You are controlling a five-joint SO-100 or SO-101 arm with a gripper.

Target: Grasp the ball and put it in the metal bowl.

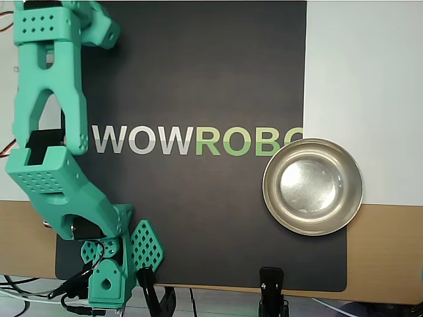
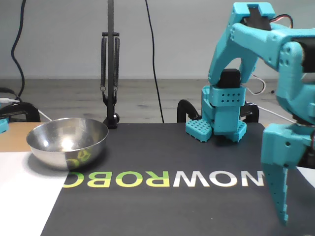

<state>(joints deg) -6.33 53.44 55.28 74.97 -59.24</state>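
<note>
from where i sit i see only one teal finger [image 2: 279, 194] of the gripper [image 2: 284, 216], a long perforated wedge pointing down over the right end of the black mat [image 2: 162, 206] in the fixed view, its tip above the mat's near right part; the other finger is out of frame, so i cannot tell whether the jaws are spread or pressed together, and nothing shows between them. in the overhead view the gripper itself is cut off past the top edge and only the arm [image 1: 49, 125] shows, stretched along the mat's left edge from its base [image 1: 109, 274] at the mat's bottom left corner up to the top left corner. the mat carries white and green lettering [image 1: 195, 140] across its middle. the metal bowl [image 1: 312, 186] sits upright on the mat's right edge in the overhead view, overlapping onto the white sheet [image 1: 363, 99] and the wooden table [image 1: 383, 251], well apart from the arm; its polished inside shows only reflections. i cannot find the ball in either view. two black clamps [image 1: 272, 290] grip the mat's bottom edge.
</note>
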